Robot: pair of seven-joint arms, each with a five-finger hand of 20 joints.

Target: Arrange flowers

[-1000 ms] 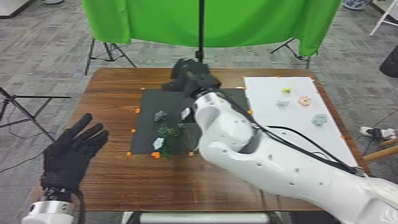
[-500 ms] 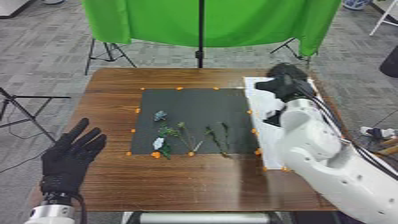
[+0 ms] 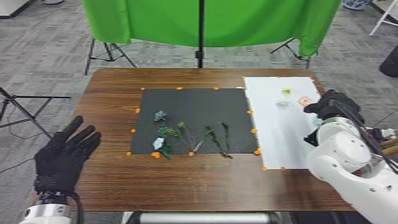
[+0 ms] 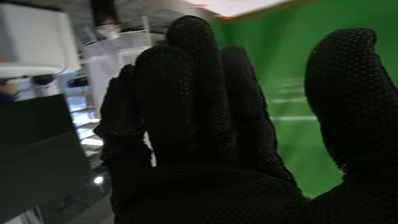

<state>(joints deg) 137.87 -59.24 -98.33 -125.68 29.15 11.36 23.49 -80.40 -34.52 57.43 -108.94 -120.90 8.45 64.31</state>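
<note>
In the head view my right hand (image 3: 334,106) is over the right edge of the white sheet (image 3: 274,125), beside an orange flower (image 3: 305,101). The right wrist view has my right hand (image 4: 209,125) open, fingers and thumb straight, holding nothing. A yellow-green flower (image 3: 287,91) and a pale flower (image 3: 282,104) lie on the white sheet. On the black sheet (image 3: 191,100) lie a grey-blue flower (image 3: 160,116), a pale blue flower (image 3: 158,143) with green leaves, and several thin green stems (image 3: 226,137). My left hand (image 3: 64,157) stays open off the sheet's left side.
The brown wooden table (image 3: 178,187) surrounds both sheets, which have orange marks along their edges. Behind it hangs a green cloth (image 3: 151,22) with a black stand pole (image 3: 200,30) in front.
My right hand has moved from the back of the black sheet across the white sheet to its right edge, uncovering the flowers and stems. The left hand has barely shifted.
</note>
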